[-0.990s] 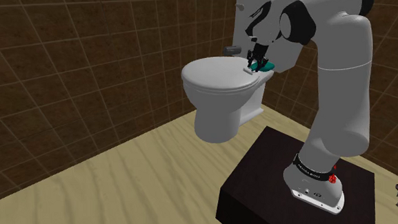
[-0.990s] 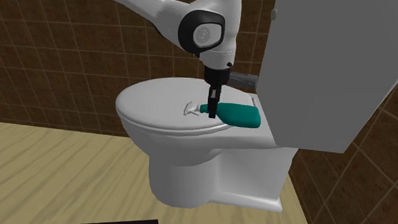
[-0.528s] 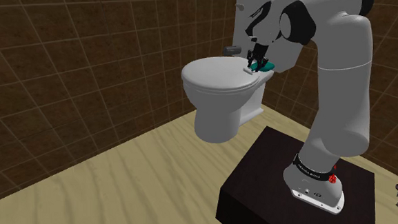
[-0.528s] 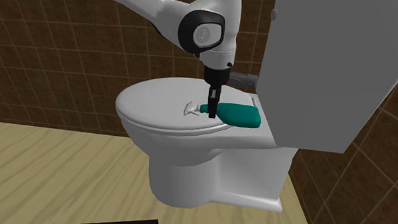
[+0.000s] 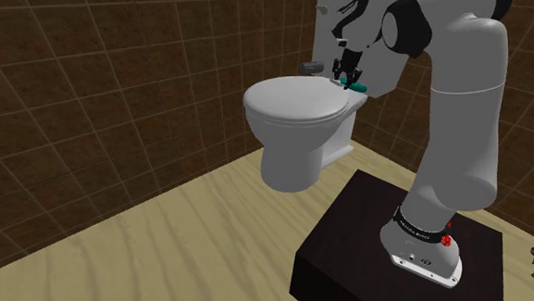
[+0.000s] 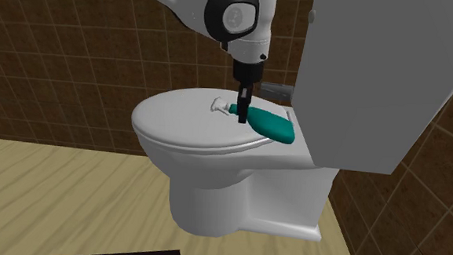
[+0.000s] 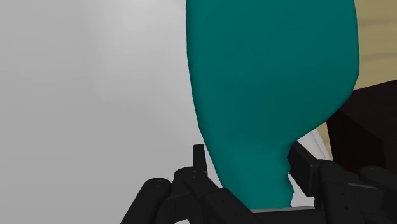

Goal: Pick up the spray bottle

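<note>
Plainly, in the shoulder view the gripper (image 5: 348, 76) hangs over the rear edge of the toilet lid (image 5: 291, 102), clenched on the teal spray bottle (image 5: 356, 87), which sits just above that rear edge.

From the second exterior view, the gripper (image 6: 242, 116) pinches the spray bottle (image 6: 272, 126) at its narrow neck, just behind the white trigger head. The bottle is tilted: the head end is raised over the toilet lid (image 6: 178, 121), while the fat base droops toward the lid's back edge. I cannot tell whether the base is clear of it. The tank (image 6: 376, 74) stands just behind the lid, near the base.

Along the wrist view, the fingers (image 7: 200, 162) clasp the thin end of the spray bottle (image 7: 273, 83), and the whole broad body hangs out beyond them over the lid.

The risk, as I judge it, is that lopsided hold. With most of the weight beyond the pinch, the bottle could pivot between the pads or slide out of them during a quick rise. A low base could drag on the lid's back edge and twist the grasp, and a swing rearward could knock the tank.
</note>
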You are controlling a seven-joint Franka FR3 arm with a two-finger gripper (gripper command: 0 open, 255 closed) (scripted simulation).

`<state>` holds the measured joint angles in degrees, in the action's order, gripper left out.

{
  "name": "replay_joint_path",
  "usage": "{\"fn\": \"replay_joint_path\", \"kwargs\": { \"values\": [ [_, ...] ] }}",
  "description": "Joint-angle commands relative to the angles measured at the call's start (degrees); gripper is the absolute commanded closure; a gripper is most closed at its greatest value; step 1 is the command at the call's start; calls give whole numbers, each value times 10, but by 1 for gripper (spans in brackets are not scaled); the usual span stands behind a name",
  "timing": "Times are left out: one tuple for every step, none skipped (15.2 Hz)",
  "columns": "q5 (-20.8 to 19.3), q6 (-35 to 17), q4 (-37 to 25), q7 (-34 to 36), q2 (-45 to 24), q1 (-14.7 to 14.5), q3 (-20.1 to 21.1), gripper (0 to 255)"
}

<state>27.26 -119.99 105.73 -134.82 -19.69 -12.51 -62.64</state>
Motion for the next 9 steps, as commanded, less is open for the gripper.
{"fn": "replay_joint_path", "kwargs": {
  "values": [
    [-10,11,-7,7,8,-5,-6,255],
    [-14,17,-12,10,11,-7,-9,255],
    [-18,23,-17,13,14,-9,-11,255],
    [-21,29,-22,16,16,-10,-14,255],
    [-25,36,-27,19,19,-12,-16,255],
    [-28,42,-33,22,21,-13,-18,255],
    [-32,48,-38,24,24,-14,-20,255],
    [-32,49,-39,25,24,-14,-20,255],
    [-32,49,-39,25,24,-14,-20,255]
  ]
}}
